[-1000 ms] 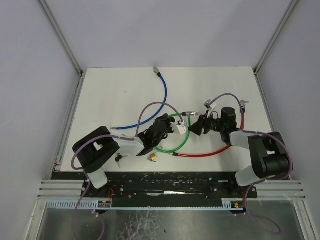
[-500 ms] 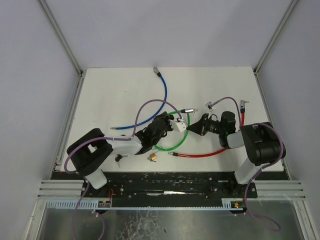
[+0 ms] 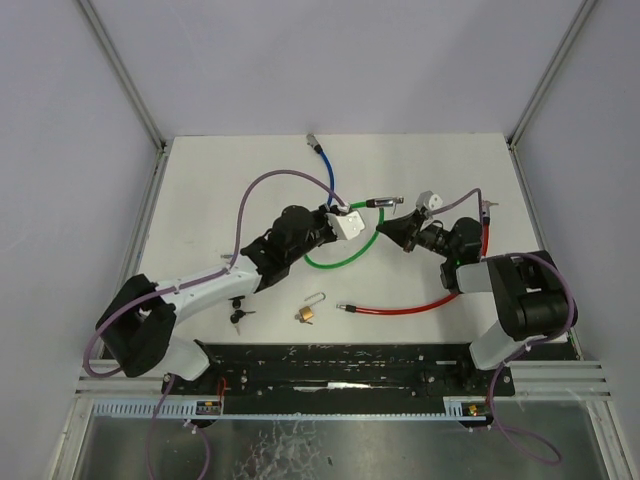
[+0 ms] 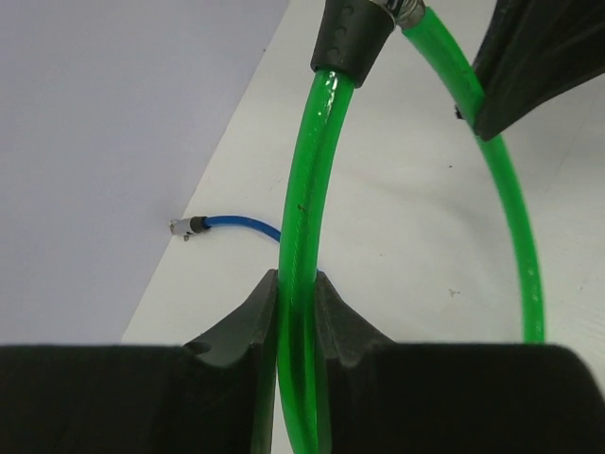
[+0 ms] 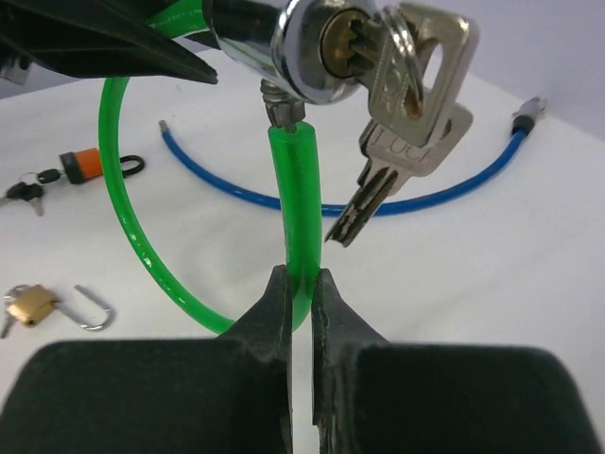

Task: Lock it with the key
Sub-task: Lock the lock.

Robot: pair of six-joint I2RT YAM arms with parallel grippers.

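Note:
A green cable lock (image 3: pixel 330 262) hangs looped between both grippers. My left gripper (image 4: pixel 296 284) is shut on the green cable (image 4: pixel 304 189), just below its black end sleeve (image 4: pixel 352 38). My right gripper (image 5: pixel 301 284) is shut on the other end of the cable (image 5: pixel 295 189), right under the chrome lock cylinder (image 5: pixel 326 43). A bunch of silver keys (image 5: pixel 416 85) dangles from the cylinder's keyhole. In the top view the left gripper (image 3: pixel 335 224) and the right gripper (image 3: pixel 390 228) face each other at mid table, with the cylinder (image 3: pixel 380 202) between them.
A small brass padlock (image 3: pixel 307 314) with its shackle swung open lies near the front, and small keys (image 3: pixel 238 317) lie to its left. A red cable (image 3: pixel 410 305) curves at the front right. A blue cable (image 3: pixel 325 190) runs toward the back.
The right gripper has closed on the green cable under the cylinder. Both arms have lifted the lock higher above the table.

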